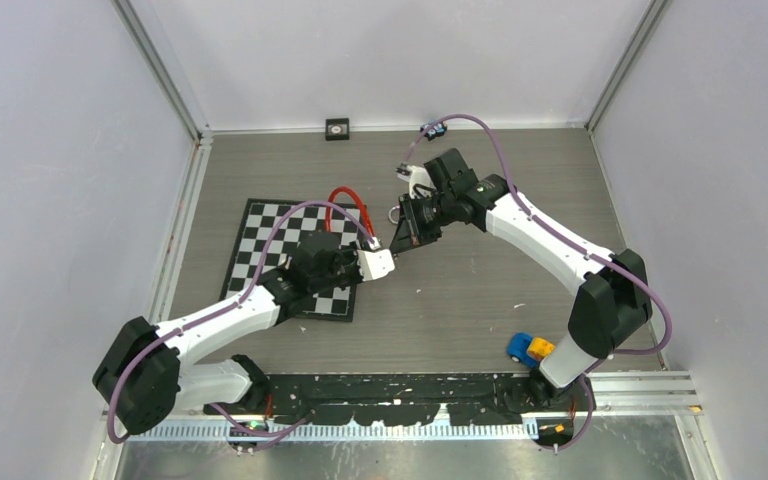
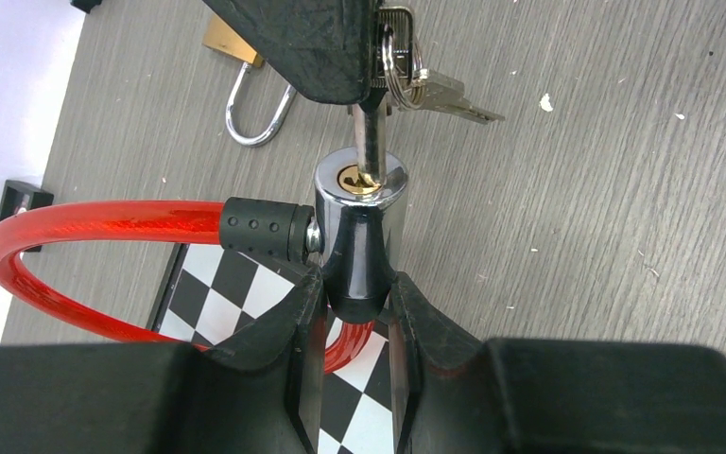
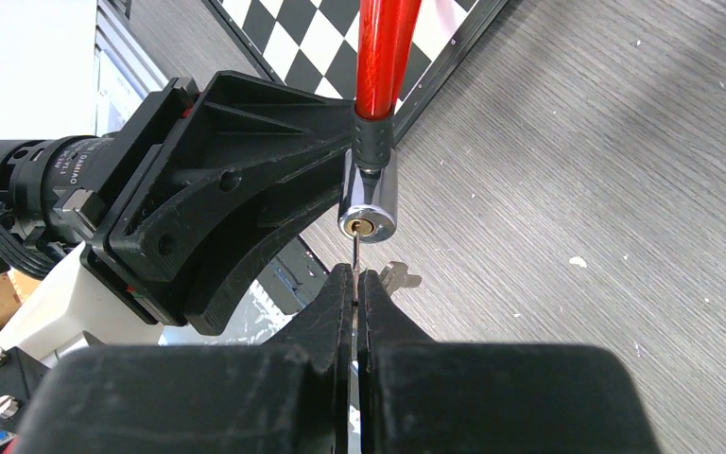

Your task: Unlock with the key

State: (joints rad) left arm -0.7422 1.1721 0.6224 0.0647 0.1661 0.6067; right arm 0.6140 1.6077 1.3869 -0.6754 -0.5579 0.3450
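The left tool pinches the chrome lock body of the red cable, near the middle of the bench, at the 3 o'clock edge of the checkered mat. The right tool, pressed tight on the key, meets it from 2 o'clock, with the blade tip in the keyhole.

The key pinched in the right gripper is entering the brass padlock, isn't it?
No. The left wrist view shows the key, pinched in the right gripper, entering the chrome cylinder of the red cable lock; the brass padlock lies apart.
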